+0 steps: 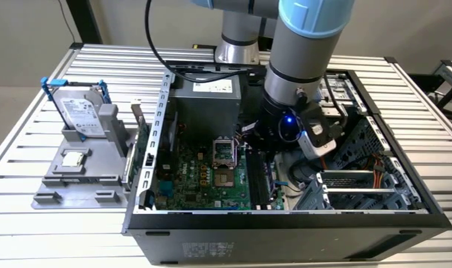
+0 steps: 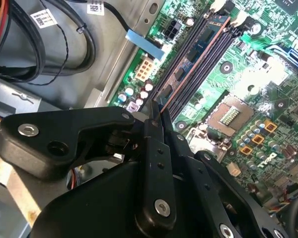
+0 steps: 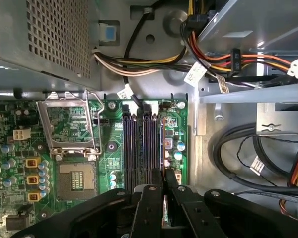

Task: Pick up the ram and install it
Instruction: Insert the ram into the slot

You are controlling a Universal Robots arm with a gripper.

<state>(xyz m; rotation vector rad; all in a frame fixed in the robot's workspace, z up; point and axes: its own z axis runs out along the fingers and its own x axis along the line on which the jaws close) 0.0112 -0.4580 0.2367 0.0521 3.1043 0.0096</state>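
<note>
Jaws (image 2: 156, 111) are closed on the ram (image 2: 196, 52), pinching its near end edge-on between the two fingers (image 3: 150, 198). In the second wrist view the stick runs straight out from the jaws, thin edge down, along the memory slots (image 3: 141, 148). It looks a little to the board-edge side of them and isn't fully pressed home. I can't tell if its lower edge is in a slot yet or still held above.

The grip makes sense: holding the stick by its flat faces keeps it vertical and parallel to the slot, so a straight push goes into the connector. Holding it at one end leaves most of its length free.

Around the jaws:
- The CPU socket (image 3: 74, 144), with its metal frame, sits to one side of the slots.
- The cable bundle (image 3: 154, 59) and the chassis wall are on the other side, close but not touching the fingers.

Arm pose, from the exterior view: the arm (image 1: 300, 50) comes down steeply into the open PC case (image 1: 285, 223), which lies on the slatted table (image 1: 32, 100). The wrist is inside, low over the motherboard (image 1: 203, 178), and the tool points down at the slots.

The grey fixture (image 1: 84, 167) outside the case has the hard drive (image 1: 80, 111) on it, well away from the jaws.
</note>
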